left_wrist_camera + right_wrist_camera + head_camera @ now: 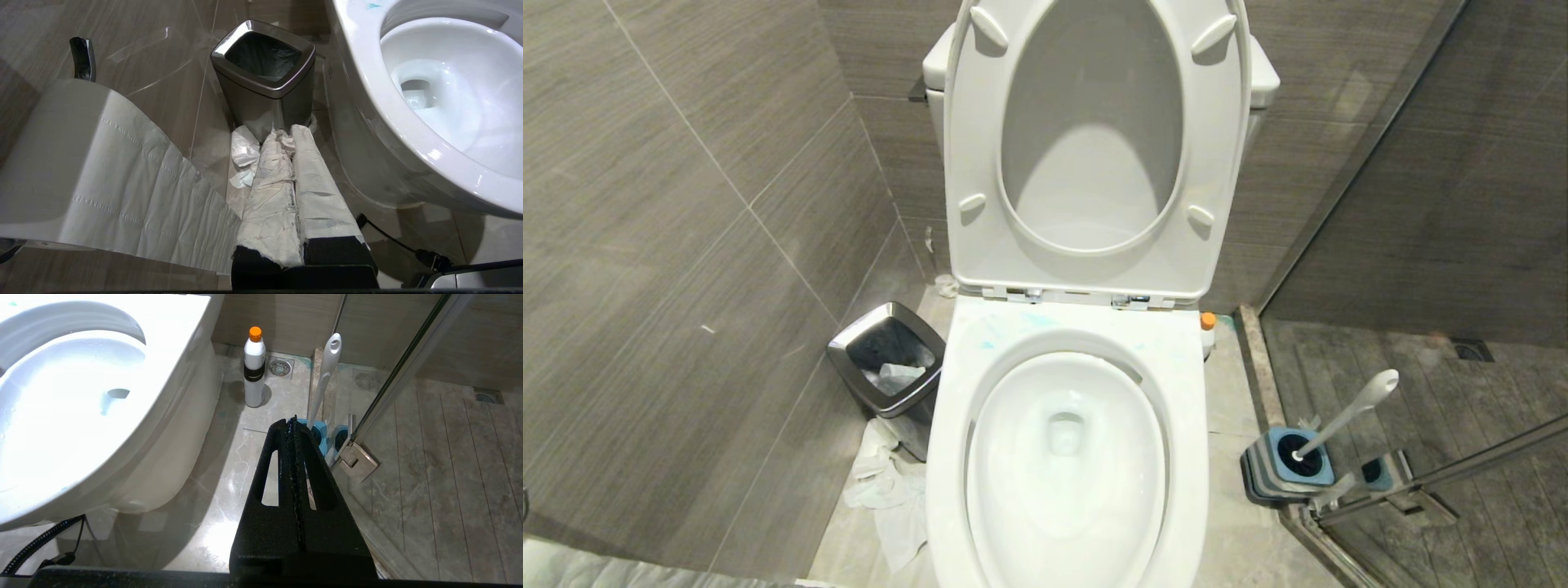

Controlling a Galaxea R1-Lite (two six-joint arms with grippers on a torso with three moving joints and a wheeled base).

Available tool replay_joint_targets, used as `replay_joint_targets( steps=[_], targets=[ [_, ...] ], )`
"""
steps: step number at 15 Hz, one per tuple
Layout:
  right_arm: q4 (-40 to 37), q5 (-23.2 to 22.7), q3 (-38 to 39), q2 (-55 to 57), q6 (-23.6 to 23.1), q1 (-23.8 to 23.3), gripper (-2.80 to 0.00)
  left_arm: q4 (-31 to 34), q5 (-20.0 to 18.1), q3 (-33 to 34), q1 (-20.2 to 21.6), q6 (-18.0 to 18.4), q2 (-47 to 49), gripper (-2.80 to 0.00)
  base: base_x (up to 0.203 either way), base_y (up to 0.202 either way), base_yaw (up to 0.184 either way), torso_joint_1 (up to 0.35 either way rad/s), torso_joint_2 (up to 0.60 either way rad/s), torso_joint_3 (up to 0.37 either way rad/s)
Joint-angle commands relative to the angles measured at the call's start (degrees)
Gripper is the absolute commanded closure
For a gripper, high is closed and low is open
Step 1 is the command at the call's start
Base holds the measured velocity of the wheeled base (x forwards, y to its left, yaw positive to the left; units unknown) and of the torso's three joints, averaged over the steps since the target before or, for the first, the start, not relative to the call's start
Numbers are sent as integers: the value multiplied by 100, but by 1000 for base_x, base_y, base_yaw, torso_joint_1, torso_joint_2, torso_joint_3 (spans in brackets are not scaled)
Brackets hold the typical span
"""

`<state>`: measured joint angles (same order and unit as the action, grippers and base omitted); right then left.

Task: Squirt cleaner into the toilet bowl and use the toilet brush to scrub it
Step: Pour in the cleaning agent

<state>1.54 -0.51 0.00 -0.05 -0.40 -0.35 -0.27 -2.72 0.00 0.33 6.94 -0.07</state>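
While both grippers point(292, 422) sit closed and empty, could topple cleaner point(254, 367) right of bowl point(947, 425) when grabbing.

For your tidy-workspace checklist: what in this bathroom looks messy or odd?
Crumpled paper lies on the floor beside the waste bin, not inside. Turquoise smears stain the toilet bowl's rim. The left claw's fingers are wrapped in tissue.

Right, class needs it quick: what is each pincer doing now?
Left pincer: shut, paper-wrapped fingers together, holding nothing.
Right pincer: shut, holding nothing.
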Motion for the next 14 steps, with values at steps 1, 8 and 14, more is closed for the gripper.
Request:
replay_joint_targets(
  steps=[1,8,14],
  targets=[
    [5,-1,70,-4,-4,0,0,0,-1,44,2,0,7,0,0,0,0,0,0,0],
    [5,-1,70,-4,-4,0,0,9,-1,44,2,-8,7,0,0,0,0,0,0,0],
    [5,-1,70,-4,1,0,0,0,-1,44,-7,-8,7,0,0,0,0,0,0,0]
  ],
)
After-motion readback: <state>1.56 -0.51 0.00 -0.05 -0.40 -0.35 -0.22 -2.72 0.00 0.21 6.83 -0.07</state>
